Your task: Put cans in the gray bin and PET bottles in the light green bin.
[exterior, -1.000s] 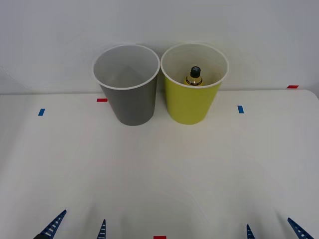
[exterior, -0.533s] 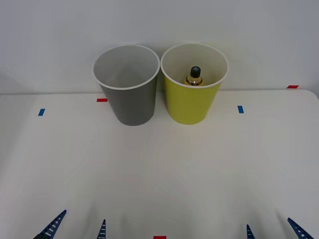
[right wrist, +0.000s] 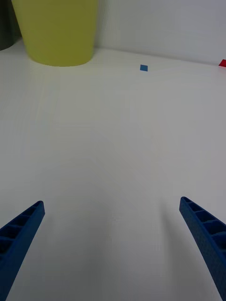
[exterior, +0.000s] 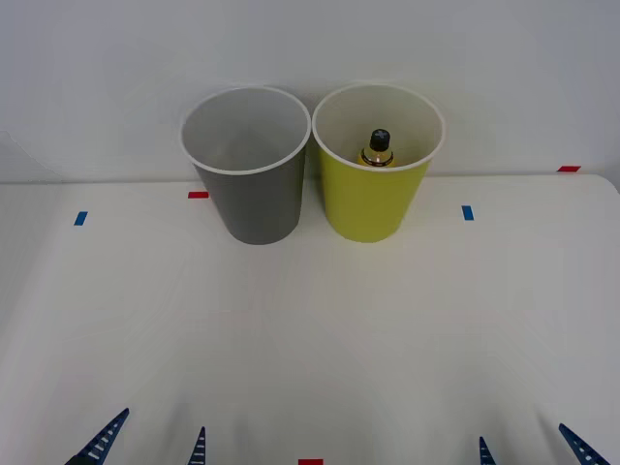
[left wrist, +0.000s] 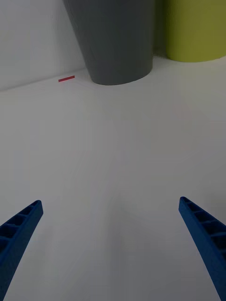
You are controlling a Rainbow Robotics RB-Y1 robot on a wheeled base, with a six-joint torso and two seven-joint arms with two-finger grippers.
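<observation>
Front view alone shows PET bottle [exterior: 379, 146] — upright inside light green bin [exterior: 368, 199]

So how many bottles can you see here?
1: a small bottle standing inside the light green bin. The gray bin looks empty, though its bottom is partly hidden.

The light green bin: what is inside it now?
Inside the light green bin stands one PET bottle; its black cap and neck show above the front rim. The bin's wall hides its lower body and the bin's floor.
</observation>
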